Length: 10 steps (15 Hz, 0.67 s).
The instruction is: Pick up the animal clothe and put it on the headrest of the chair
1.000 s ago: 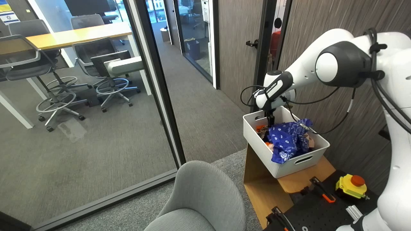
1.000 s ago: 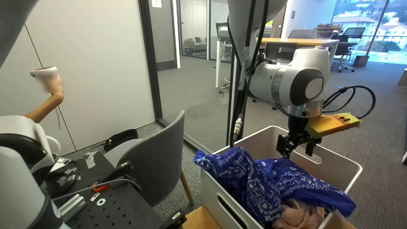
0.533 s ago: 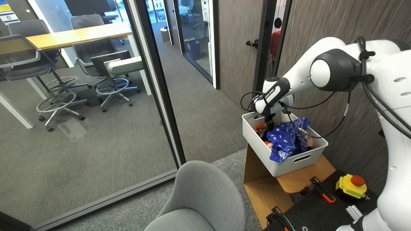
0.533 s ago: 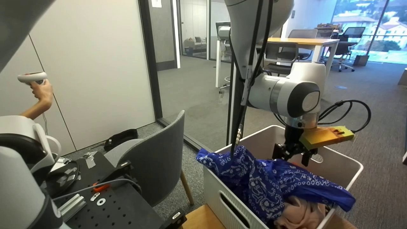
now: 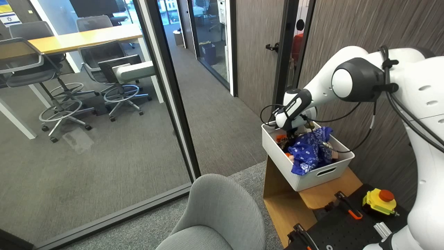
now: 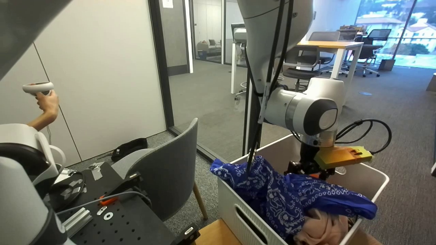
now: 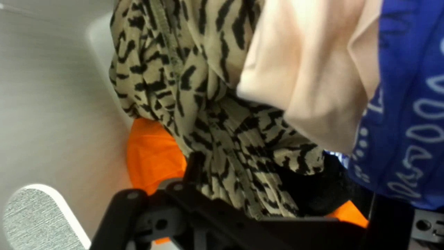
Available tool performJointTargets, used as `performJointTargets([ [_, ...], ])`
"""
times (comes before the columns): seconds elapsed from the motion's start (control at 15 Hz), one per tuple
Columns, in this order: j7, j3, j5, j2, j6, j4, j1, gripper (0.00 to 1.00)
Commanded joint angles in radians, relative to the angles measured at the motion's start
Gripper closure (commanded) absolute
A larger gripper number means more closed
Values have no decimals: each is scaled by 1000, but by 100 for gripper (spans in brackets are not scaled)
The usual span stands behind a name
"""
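Observation:
The animal-print cloth (image 7: 194, 69), tan with black stripes, lies bunched in the white bin in the wrist view. A bit of it shows in an exterior view (image 5: 283, 142); the blue bandana covers most of that spot in the opposite exterior view. My gripper (image 7: 289, 185) points down inside the bin over the cloth. Its fingers (image 7: 195, 168) stand wide apart, with cloth folds between them and nearer the left finger. In an exterior view the gripper (image 6: 310, 172) is partly behind the bandana. The grey chair (image 5: 227, 205) stands beside the bin; it also shows in an exterior view (image 6: 167, 170).
The white bin (image 5: 282, 166) stands on a wooden shelf (image 5: 329, 189). A blue bandana (image 6: 282, 194) drapes over its rim, with peach cloth (image 6: 323, 226) and orange cloth (image 7: 152, 152) inside. A black perforated table (image 6: 126, 224) and a glass wall frame (image 5: 173, 104) are near.
The arm and gripper have moved down into the bin, the fingers now partly behind the bandana. The bin and bandana have shifted slightly. The gripper stays open.

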Motion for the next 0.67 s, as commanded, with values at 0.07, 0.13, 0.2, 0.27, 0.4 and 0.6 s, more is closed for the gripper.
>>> performJointTargets([
  [0.07, 39, 11, -27, 17, -22, 26, -13, 0],
  [0.13, 40, 12, -26, 16, -22, 25, -15, 25],
  [0.2, 42, 13, -26, 16, -22, 24, -15, 27],
  [0.27, 43, 14, -26, 13, -22, 21, -16, 34],
  [0.4, 44, 16, -24, 12, -24, 21, -19, 51],
  [0.6, 50, 17, -23, 8, -59, 25, -16, 73],
])
